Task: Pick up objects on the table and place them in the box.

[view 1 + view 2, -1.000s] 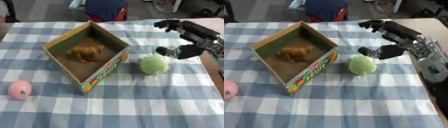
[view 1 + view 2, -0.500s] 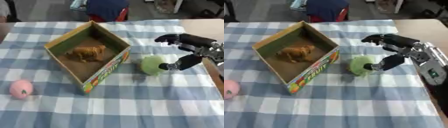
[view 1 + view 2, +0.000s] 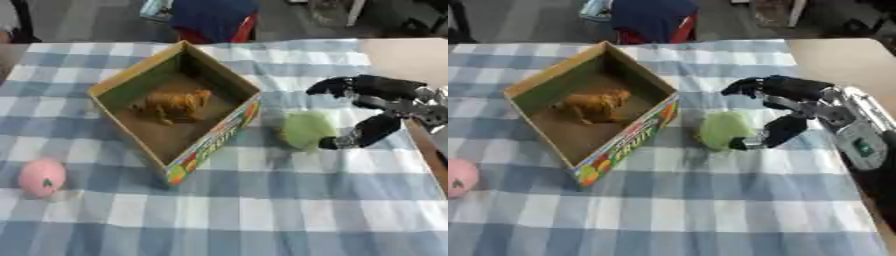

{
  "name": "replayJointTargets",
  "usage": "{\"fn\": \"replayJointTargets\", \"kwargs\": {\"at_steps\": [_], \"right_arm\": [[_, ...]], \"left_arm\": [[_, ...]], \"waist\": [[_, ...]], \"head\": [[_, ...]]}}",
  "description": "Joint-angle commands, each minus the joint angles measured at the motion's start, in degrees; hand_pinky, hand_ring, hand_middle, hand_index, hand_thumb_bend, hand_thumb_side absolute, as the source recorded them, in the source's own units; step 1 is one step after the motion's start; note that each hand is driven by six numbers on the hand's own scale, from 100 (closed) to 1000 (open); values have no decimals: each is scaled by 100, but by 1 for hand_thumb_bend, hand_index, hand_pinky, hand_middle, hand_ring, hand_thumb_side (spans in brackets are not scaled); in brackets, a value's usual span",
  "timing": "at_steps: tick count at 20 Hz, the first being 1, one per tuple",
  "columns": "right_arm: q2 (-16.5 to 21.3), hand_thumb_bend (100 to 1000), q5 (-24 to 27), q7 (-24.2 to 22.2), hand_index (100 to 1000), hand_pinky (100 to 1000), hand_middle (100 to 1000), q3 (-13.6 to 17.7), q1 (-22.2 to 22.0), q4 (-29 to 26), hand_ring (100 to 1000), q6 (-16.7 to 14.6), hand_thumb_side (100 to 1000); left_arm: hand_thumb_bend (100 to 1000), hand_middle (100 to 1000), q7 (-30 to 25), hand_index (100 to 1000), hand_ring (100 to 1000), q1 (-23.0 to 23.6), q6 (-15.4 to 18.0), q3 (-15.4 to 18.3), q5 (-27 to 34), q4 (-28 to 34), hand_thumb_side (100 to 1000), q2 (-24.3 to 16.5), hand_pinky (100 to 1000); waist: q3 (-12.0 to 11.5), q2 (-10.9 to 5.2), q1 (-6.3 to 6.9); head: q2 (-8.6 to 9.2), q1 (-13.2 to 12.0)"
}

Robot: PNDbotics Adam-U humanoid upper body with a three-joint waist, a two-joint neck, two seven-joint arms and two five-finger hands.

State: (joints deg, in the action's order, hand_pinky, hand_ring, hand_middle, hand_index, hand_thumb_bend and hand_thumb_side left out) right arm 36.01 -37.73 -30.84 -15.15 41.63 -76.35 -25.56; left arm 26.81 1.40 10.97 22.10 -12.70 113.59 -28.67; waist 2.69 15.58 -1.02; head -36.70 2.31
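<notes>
A cardboard box (image 3: pixel 229 134) with a printed front wall stands left of centre on the checked cloth, and a brown toy animal (image 3: pixel 173 104) lies inside it. A round green object (image 3: pixel 722 129) sits on the cloth just right of the box. My right hand (image 3: pixel 791 107) is beside it on its right, fingers spread above it and thumb low against its right side, not closed round it. A pink round object (image 3: pixel 41 177) lies at the far left. My left hand shows in neither view.
The blue and white checked cloth (image 3: pixel 262 210) covers the table. Bare wood (image 3: pixel 837 57) shows along the right side. A dark blue chair back with red (image 3: pixel 212 20) stands beyond the far edge.
My right hand has come almost straight down from above the cloth to the green object's right side, thumb now at the object. The camera has shifted slightly.
</notes>
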Motion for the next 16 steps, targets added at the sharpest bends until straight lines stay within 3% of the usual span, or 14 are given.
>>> {"fn": "replayJointTargets", "kwargs": {"at_steps": [1,16], "right_arm": [[153,532,-154,-27,1000,774,937,-48,147,83,913,-38,745],[36,467,-625,68,1000,761,903,-241,253,511,903,-64,727]], "left_arm": [[724,668,-41,871,734,-22,8,71,-8,100,958,-63,308],[691,667,-72,871,733,-68,-16,94,-12,100,975,38,330]], "waist": [[-19,-65,4],[-133,40,-10]], "head": [[60,36],[110,124]]}}
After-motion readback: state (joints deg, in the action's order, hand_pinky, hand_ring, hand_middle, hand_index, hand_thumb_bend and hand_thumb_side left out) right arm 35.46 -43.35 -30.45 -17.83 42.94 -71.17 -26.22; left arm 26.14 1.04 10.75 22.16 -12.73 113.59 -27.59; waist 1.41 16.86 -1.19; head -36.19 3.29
